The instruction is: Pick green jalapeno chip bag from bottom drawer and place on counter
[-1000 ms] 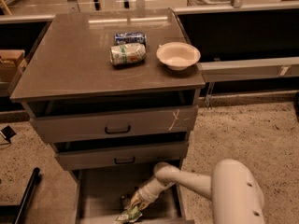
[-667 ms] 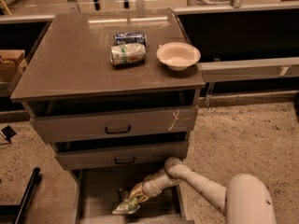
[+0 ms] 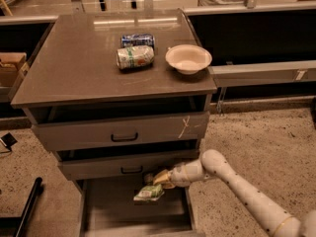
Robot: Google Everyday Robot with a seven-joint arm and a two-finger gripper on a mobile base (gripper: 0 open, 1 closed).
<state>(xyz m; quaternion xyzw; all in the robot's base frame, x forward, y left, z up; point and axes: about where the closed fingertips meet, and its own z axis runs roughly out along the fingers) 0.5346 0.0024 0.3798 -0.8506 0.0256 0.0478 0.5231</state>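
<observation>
In the camera view, the hand [image 3: 159, 178] sat just under the middle drawer's [image 3: 98, 166] front edge, inside the open bottom drawer [image 3: 113, 212]. It was pinched shut on the crumpled foil green jalapeno chip bag [image 3: 148, 193], with the dark drawer bottom bare around it. On the smooth, glossy tabletop [image 3: 74, 68], a green-and-white can [image 3: 135, 57], a blue can [image 3: 138, 39] and a round bowl [image 3: 188, 59] lay towards the right edge.

end effector [image 3: 159, 178], gripping green jalapeno chip bag [image 3: 148, 193], just under middle drawer front [image 3: 98, 168]; counter [image 3: 69, 68] left half open.
</observation>
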